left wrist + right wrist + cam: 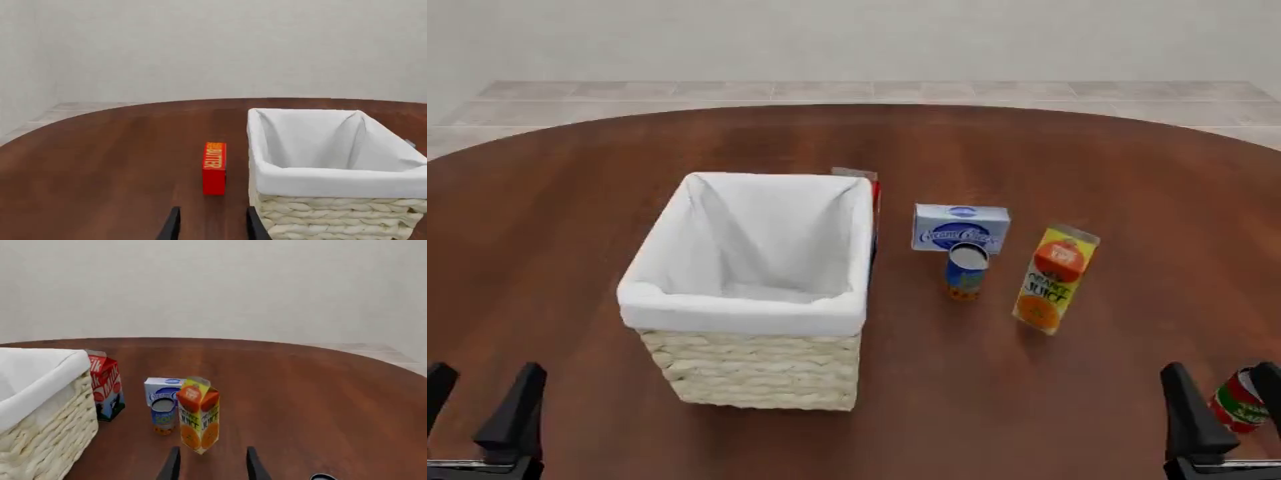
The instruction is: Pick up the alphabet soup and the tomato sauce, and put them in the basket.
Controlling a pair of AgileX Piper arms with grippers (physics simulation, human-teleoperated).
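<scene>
Both grippers, left (481,405) and right (1217,405), hang with jaws spread, empty. The alphabet soup (966,270), frame centre, stands in front of the cream cheese box (961,228); closing jaws may knock the orange juice carton (1054,279). The tomato sauce (1238,400) sits lower right; the basket (754,375) is empty.

Butter box (214,168), milk carton (105,387), cream cheese box (961,227), juice carton (1054,279).

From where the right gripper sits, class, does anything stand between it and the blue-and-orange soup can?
Yes. In the right wrist view the tall orange juice carton stands just ahead of the open right gripper, nearer than the blue-and-orange alphabet soup can, which sits beside and behind it, in front of the blue-and-white cream cheese box.
</scene>
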